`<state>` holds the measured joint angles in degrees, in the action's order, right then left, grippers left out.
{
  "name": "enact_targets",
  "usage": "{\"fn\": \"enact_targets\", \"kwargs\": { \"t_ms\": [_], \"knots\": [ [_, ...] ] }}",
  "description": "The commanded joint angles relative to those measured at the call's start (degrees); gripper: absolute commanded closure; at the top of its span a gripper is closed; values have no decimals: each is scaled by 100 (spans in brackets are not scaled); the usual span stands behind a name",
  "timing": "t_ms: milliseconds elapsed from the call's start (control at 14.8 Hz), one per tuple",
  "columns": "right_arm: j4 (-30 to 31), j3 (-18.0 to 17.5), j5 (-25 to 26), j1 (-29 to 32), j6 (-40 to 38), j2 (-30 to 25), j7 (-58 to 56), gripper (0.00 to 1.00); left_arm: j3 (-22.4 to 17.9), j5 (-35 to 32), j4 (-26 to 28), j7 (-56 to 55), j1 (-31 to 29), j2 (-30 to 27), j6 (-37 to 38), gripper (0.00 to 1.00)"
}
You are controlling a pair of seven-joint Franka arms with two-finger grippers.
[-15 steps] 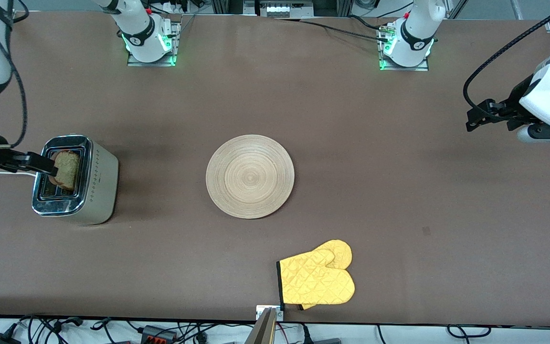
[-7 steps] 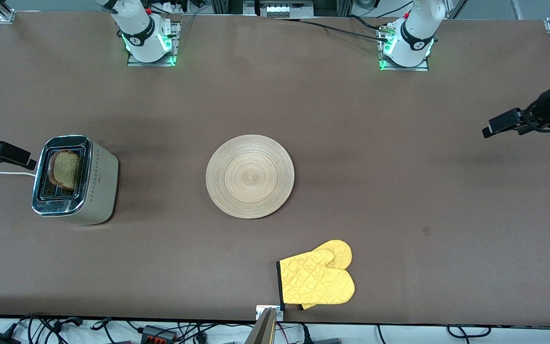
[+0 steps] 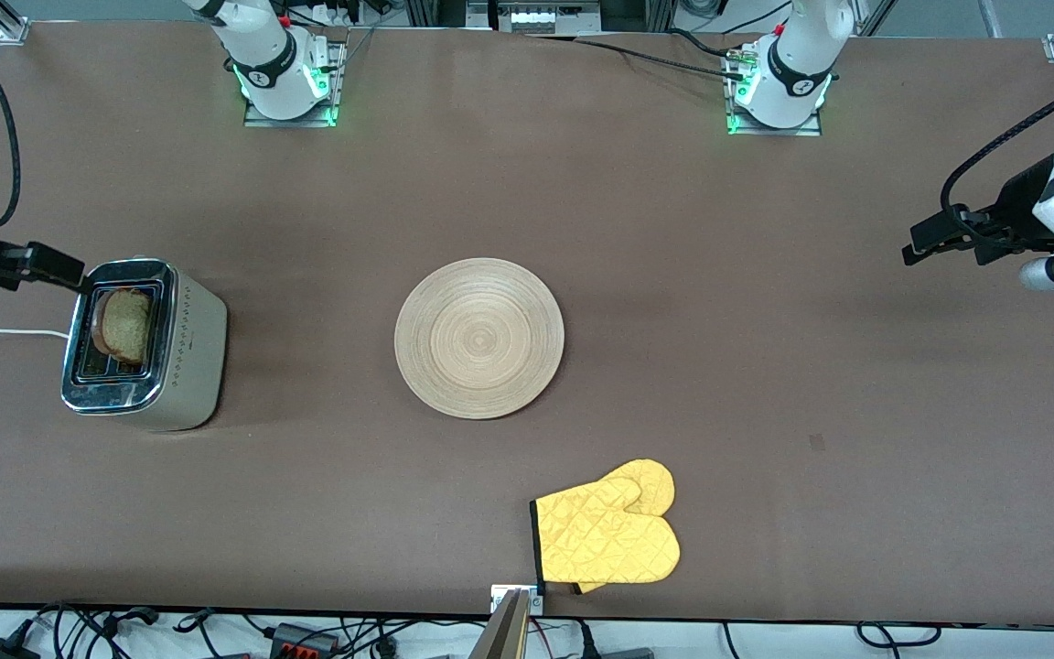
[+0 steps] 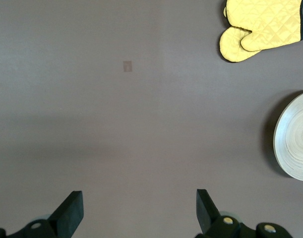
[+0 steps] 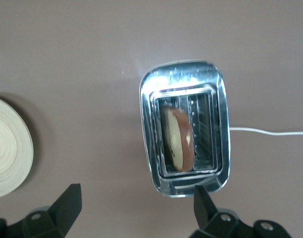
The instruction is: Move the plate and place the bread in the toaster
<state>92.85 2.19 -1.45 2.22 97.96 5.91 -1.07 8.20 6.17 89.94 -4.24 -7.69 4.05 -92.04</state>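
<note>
Brown bread (image 3: pixel 127 324) in toaster (image 3: pixel 145 344), both pincers (image 5: pixel 136 208) (image 4: pixel 139 210) spread wide, holding nothing

A pair of yellow quilted oven mitts (image 3: pixel 607 536) (image 4: pixel 260 27) lay flat on the brown tabletop (image 3: pixel 765 384), close to its edge nearest the front camera, one mitt overlapping the other, their black-trimmed cuffs toward the right arm's end. A small pale square mark (image 3: pixel 817 443) (image 4: pixel 127 66) showed on the tabletop toward the left arm's end. Cables (image 3: pixel 307 636) ran along the floor below that near edge.

A brown table (image 3: pixel 765 366) fills the scene, with tangled cables (image 3: pixel 307 633) on the pale floor along its near edge.
</note>
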Motion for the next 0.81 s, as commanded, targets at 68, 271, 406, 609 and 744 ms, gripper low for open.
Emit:
{"fn": "enact_targets", "kwargs": {
  "t_ms": [68,271,406,609,744],
  "knots": [
    [1006,-113,136,59,207,-881,-86,0,6,-116,-91,11,-22,-1,54,0],
    [989,-122,136,59,110,-908,-95,0,6,-116,-82,11,-22,-1,54,0],
    [980,-122,136,68,92,-943,-104,0,6,-116,-91,11,-22,-1,54,0],
    [928,-122,127,68,5,-926,-104,0,6,-116,-91,20,-22,-1,54,0],
    [893,-122,127,68,-22,-908,-121,0,-2,-99,-91,63,-57,-1,54,0]
  ]
}}
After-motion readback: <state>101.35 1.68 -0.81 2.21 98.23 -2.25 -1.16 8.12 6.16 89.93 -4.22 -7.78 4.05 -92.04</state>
